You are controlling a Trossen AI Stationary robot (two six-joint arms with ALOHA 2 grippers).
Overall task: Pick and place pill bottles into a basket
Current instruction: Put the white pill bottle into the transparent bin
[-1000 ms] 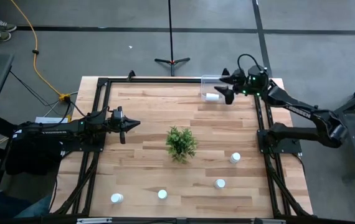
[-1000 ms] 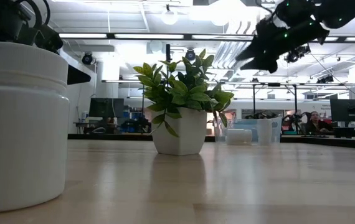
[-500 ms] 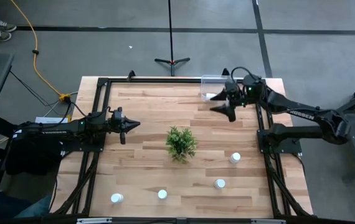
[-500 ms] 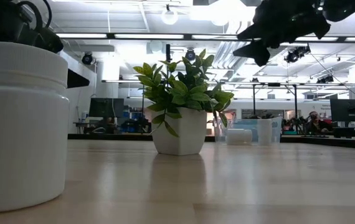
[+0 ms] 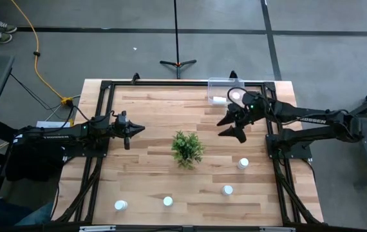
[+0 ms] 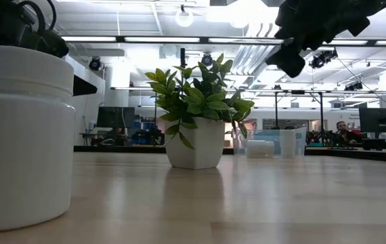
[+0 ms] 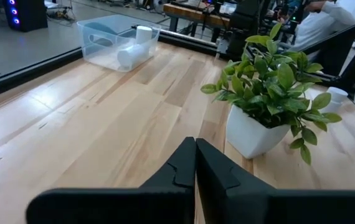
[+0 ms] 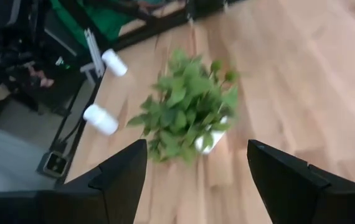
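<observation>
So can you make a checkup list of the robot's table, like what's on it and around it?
Surface: wooden table, black frame.
Job's things: clear basket at far edge, two pill bottles inside; four bottles on table.
Clutter: green plant mid-table.
Grippers: left gripper shut, empty, at left side; right gripper open, empty, between basket and plant.
Cables: yellow cable on floor.
Surroundings: tripod stand behind table; person far behind.

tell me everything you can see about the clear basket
The basket is a clear, see-through rectangular plastic bin with low walls, sitting flat on the wooden table at its far edge, on the right arm's side. Two white pill bottles are inside: one lying on its side, one standing upright. No gripper touches it.
</observation>
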